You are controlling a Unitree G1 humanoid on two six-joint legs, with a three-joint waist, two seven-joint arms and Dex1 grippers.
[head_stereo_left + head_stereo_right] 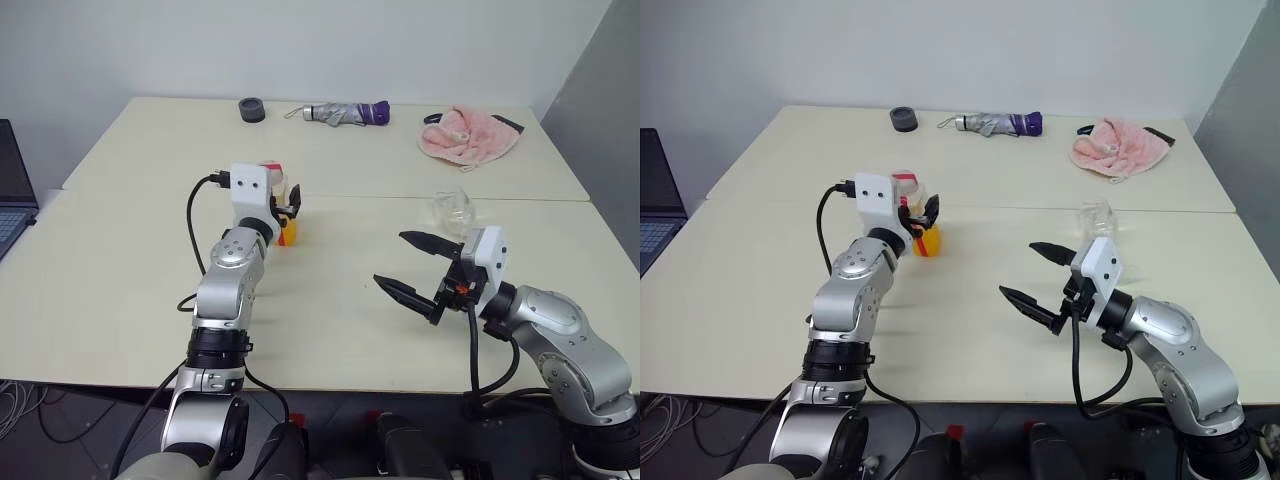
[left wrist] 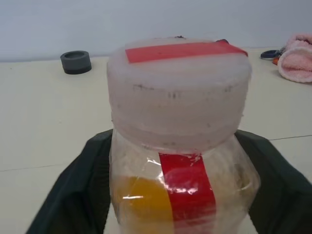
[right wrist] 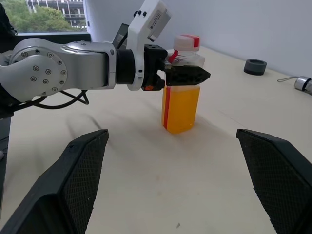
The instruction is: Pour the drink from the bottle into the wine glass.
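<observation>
The bottle point(image 3: 180, 107) stands upright on the cream table point(image 1: 130, 290), left of centre. It is clear, has a red label strip and a pale cap point(image 3: 186, 42), and is roughly half full of the orange drink point(image 1: 288, 236). My left gripper point(image 1: 292, 206) reaches in level and is closing on the bottle's shoulder, with a black finger point(image 2: 73, 195) on each side. The wine glass point(image 1: 453, 208) stands empty to the right, just beyond my right gripper point(image 1: 390, 259). That gripper hovers open, pointing left toward the bottle, with nothing between its fingers point(image 3: 73, 185).
Along the far edge of the table lie a dark grey ring point(image 1: 251, 109), a folded grey and purple umbrella point(image 1: 345, 114) and a pink towel point(image 1: 468, 135). A laptop point(image 1: 10, 200) sits at the left edge. A seam point(image 1: 400, 197) crosses the table behind the bottle.
</observation>
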